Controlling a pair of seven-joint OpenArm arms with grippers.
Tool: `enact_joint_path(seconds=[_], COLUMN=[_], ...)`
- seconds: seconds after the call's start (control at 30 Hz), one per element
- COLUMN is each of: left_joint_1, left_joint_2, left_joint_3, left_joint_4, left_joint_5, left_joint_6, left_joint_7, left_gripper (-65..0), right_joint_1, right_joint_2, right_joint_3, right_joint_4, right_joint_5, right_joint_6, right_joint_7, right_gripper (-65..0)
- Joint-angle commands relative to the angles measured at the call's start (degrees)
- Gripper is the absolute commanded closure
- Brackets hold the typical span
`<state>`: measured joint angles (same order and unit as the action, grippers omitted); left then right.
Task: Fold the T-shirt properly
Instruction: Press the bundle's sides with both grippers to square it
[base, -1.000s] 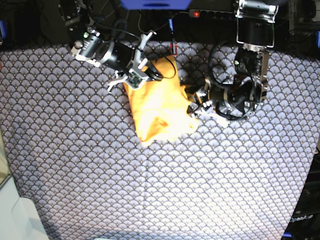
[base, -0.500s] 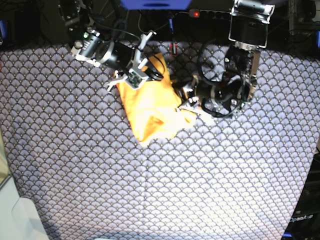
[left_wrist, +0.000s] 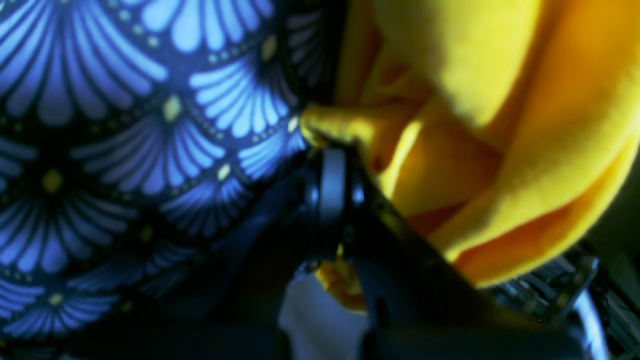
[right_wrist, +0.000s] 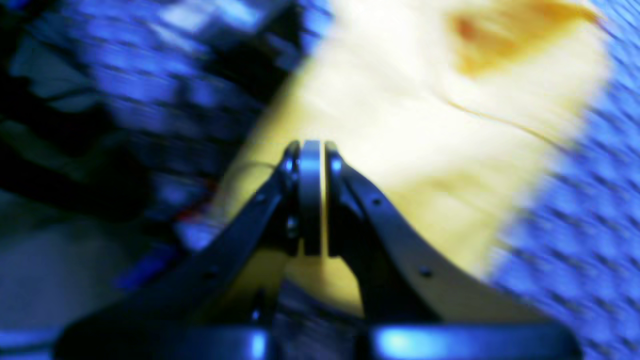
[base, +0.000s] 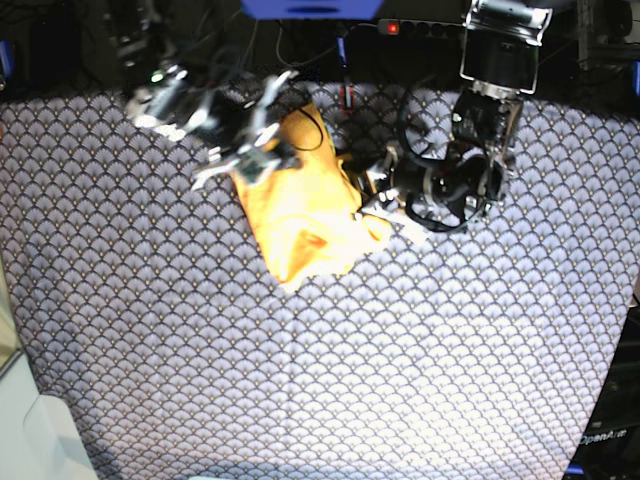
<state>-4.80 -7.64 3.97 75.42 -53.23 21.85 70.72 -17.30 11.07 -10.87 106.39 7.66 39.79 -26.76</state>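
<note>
The tablecloth (base: 420, 350) spreads wide before me. The shirt (base: 300, 215) lies bunched on it between my two hands, its long axis running away from my right gripper (base: 252, 160) toward the near cloth. That gripper is shut on nothing above its far edge; my left gripper (base: 372, 200) pinches a fold at its side. My right hand sits higher than my left.

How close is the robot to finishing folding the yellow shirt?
Partway, at best. The T-shirt is already gathered into a narrow, lumpy bundle on the tablecloth, not spread flat. Right now only the left arm holds it: the left tool is shut on a pinch of cloth at one edge, and the right tool is shut on nothing above the cloth at the other side. Left to do: smooth the wrinkles, make a neat fold and let go.
</note>
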Motion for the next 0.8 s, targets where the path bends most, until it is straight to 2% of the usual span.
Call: enact_joint_path(seconds=[0.0, 0.2, 0.53, 0.77], left_joint_1=[-0.1, -0.1, -0.2, -1.2], left_joint_2=[-0.5, -0.5, -0.5, -0.5], left_joint_3=[0.1, 0.1, 0.1, 0.0], left_joint_4=[0.1, 0.1, 0.1, 0.1], left_joint_5=[1.9, 2.0, 2.0, 1.9], left_joint_6=[0.8, 0.8, 0.8, 0.8], left_joint_7=[0.4, 0.2, 0.4, 0.1], left_gripper=[0.0, 0.0, 0.0, 0.0], right_joint_1=[1.1, 3.5, 9.9, 7.2], right_joint_2=[1.0, 4.4, 4.5, 4.2], right_joint_3=[1.3, 5.2, 6.4, 6.1], right_joint_4=[1.1, -1.0, -15.4, -14.2], right_joint_5=[0.7, 0.7, 0.7, 0.7], right_joint_6=[0.2, 0.2, 0.2, 0.2], right_joint_7=[1.8, 1.8, 2.3, 2.3], right_gripper=[0.0, 0.0, 0.0, 0.0])
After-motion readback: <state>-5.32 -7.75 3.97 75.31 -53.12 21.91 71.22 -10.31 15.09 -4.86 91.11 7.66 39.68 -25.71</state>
